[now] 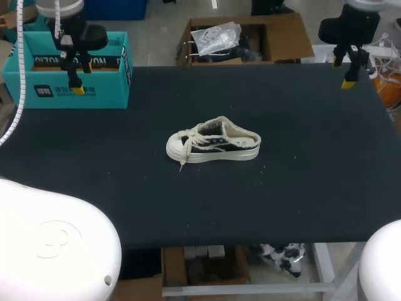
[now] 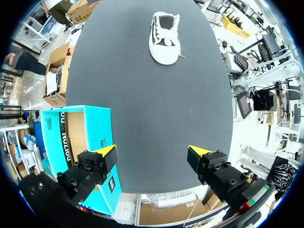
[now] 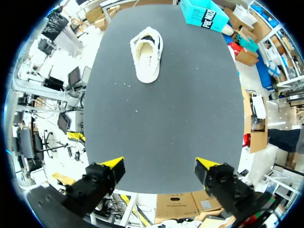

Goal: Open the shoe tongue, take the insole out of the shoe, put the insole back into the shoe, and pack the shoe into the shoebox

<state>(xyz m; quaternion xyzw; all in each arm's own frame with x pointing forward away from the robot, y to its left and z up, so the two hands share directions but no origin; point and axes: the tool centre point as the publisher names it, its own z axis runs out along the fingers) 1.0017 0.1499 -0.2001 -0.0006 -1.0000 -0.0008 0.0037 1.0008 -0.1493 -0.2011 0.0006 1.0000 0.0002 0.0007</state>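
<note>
One shoe (image 1: pixel 213 143) on black table (image 1: pixel 313 188)

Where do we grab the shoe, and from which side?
The shoe stands upright on its sole, opening up, heel toward the robot's right. Probably grip the heel end from above, across its narrow width; the open right pincer seems better placed.
</note>
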